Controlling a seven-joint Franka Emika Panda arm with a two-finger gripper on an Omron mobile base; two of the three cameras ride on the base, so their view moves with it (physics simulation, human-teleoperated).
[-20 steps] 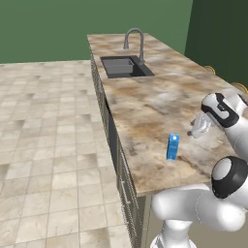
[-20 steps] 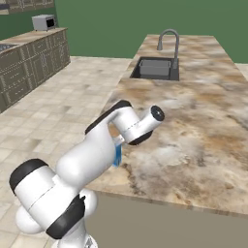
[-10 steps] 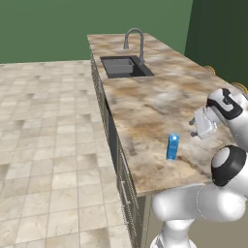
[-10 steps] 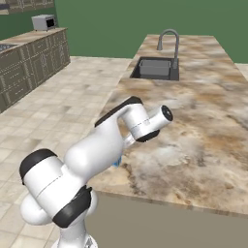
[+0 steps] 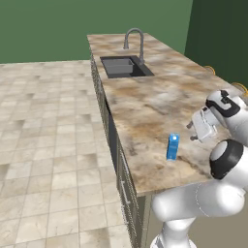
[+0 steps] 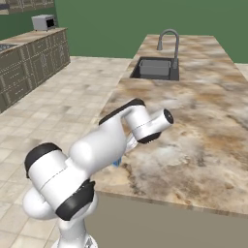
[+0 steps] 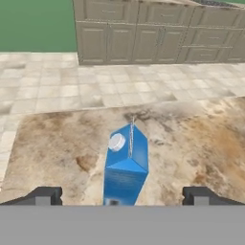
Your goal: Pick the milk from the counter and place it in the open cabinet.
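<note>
The milk (image 5: 172, 147) stands upright on the counter (image 5: 160, 104), near the counter's front edge and toward its near end; the pincer (image 5: 197, 130) hangs just beside the carton on the side away from that edge, apart from it, jaws spread wide and holding nothing. In the hand view the milk (image 7: 125, 166) sits centred between the two fingertips (image 7: 44, 195), its white cap and gable ridge facing the camera, with bare marbled stone on either side of it. In the right base view the arm covers most of the carton; a sliver of blue (image 6: 116, 162) shows below the forearm. The sink (image 5: 124, 67) and faucet (image 5: 135, 41) lie well apart toward the far end; the stone between them and the milk is bare; tiled floor (image 5: 48, 145) borders the front edge.
</note>
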